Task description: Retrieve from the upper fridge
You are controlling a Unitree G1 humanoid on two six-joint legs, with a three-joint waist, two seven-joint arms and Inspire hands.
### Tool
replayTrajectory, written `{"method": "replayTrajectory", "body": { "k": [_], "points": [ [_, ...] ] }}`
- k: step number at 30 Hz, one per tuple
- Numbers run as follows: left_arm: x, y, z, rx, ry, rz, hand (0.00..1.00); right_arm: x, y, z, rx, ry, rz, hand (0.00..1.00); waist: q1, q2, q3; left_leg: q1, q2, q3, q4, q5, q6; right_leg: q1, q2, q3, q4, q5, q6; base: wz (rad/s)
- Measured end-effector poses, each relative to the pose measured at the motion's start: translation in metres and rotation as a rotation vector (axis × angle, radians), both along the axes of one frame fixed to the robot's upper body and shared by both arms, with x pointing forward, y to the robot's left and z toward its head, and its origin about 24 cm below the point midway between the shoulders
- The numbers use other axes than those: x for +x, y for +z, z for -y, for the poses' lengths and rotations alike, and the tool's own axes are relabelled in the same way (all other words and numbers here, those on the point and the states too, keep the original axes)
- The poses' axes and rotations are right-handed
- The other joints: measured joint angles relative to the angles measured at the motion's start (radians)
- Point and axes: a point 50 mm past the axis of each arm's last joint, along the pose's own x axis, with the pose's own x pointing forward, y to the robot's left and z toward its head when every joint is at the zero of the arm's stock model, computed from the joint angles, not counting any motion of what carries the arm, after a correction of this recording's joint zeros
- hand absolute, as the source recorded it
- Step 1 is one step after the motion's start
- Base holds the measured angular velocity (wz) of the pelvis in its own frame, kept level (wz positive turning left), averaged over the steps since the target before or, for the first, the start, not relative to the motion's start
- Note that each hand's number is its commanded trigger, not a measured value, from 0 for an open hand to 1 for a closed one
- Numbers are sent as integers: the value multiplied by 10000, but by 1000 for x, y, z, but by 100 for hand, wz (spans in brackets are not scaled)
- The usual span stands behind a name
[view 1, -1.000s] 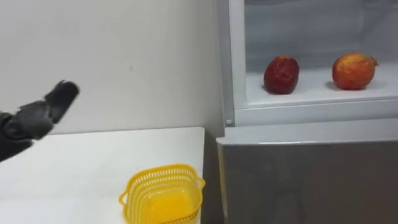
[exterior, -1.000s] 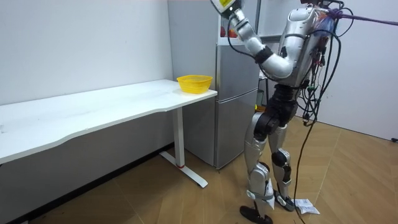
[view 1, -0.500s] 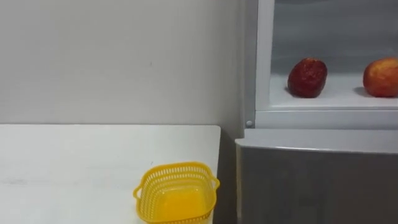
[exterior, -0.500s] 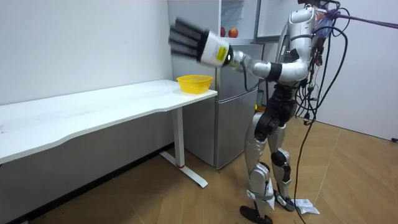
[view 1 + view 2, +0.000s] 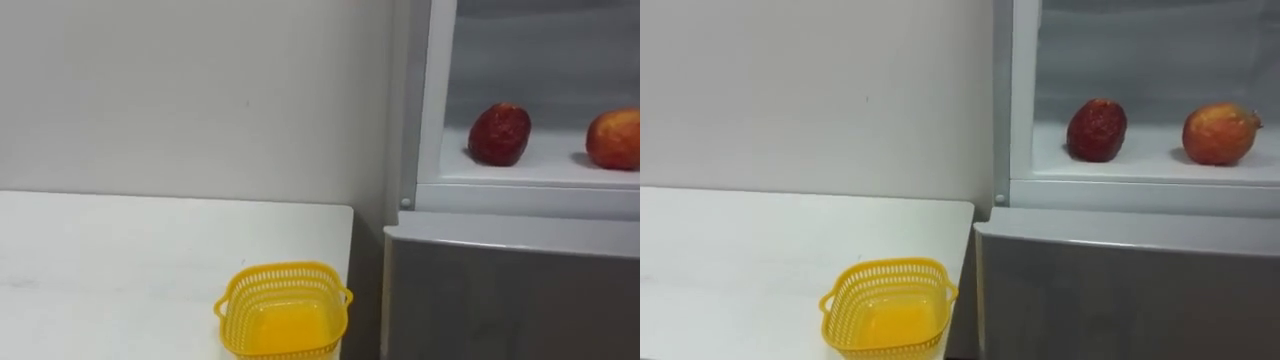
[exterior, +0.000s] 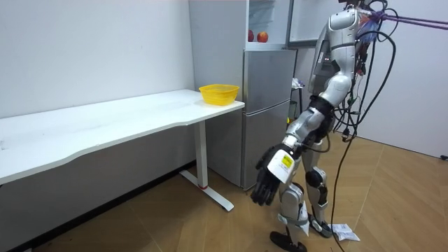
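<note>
Upper fridge (image 5: 500, 290) open, left robot hand (image 6: 269, 180) hanging empty.
We see a dark apple (image 5: 499, 133) and an orange apple (image 5: 613, 138) sitting apart on the white shelf (image 5: 520, 170) of the upper compartment. A yellow basket (image 5: 283, 272) stands on the surface (image 5: 120, 260), at its edge just beside the fridge. In the room view we stand facing the fridge, the left robot hand low beside the legs, its fingers straight and slightly spread, touching nothing.

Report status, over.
Left hand down at side, open, empty. Two fruits on open upper fridge shelf, untouched. Basket on table. Nothing blocks the shelf.
</note>
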Motion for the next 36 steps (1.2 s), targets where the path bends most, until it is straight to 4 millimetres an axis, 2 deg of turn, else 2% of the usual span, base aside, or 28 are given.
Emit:
{"method": "replayTrajectory", "body": {
  "k": [3, 6, 8, 14, 18, 27, 32, 36],
  "points": [
    [-20, -15, 13, -1115, -1467, -1410, 0, -4, -1, -1, 156, 11, -253, 0, -51, 80, 9, 114, 12, 76, -32, 0, 1, 47, 0, 116, 5, 0, 0, -9],
    [-32, -26, 28, -2500, -3369, -2668, 0, -4, -1, -2, 310, 73, -450, 0, -359, 53, 9, 65, -2, 59, -2, 3, 6, 21, -36, 17, -48, -27, 1, 4],
    [-25, -31, 39, -3203, -4797, -2967, 0, -2, -1, -3, 352, 334, -507, 0, -553, 35, 4, -41, -6, 87, 5, 27, 36, -105, -57, 12, 4, -33, 11, 2],
    [2, -34, 50, -4069, -6718, -2761, 0, -2, -2, -4, 348, 525, -593, 0, -776, -28, -1, -56, 1, 287, -80, 49, 46, -262, -43, 289, 44, -17, 21, -11],
    [6, -34, 49, -4215, -7457, -3075, 0, -2, -2, -5, 386, 479, -590, 0, -1003, -56, -8, -16, -10, 309, -138, 48, 46, -269, -50, 351, 40, -12, 29, -3],
    [9, -34, 47, -4627, -7898, -3056, 0, 4, -3, -8, 437, -186, -376, 0, -1011, -40, 37, 105, -4, 451, -355, 44, 44, -293, -39, 548, 29, -12, 30, -5],
    [13, -33, 46, -4626, -8405, -3162, 0, 21, -1, -7, 179, -1438, 735, 0, -1030, -47, 36, 94, -6, 457, -303, 46, 46, -303, -36, 553, -14, -14, 32, 0],
    [14, -33, 45, -4578, -8487, -3165, 0, 26, 0, -6, 50, -2470, 1337, 0, -1011, -70, 34, 96, -4, 468, -301, 47, 44, -348, -28, 593, -22, -13, 32, -2]
  ]
}}
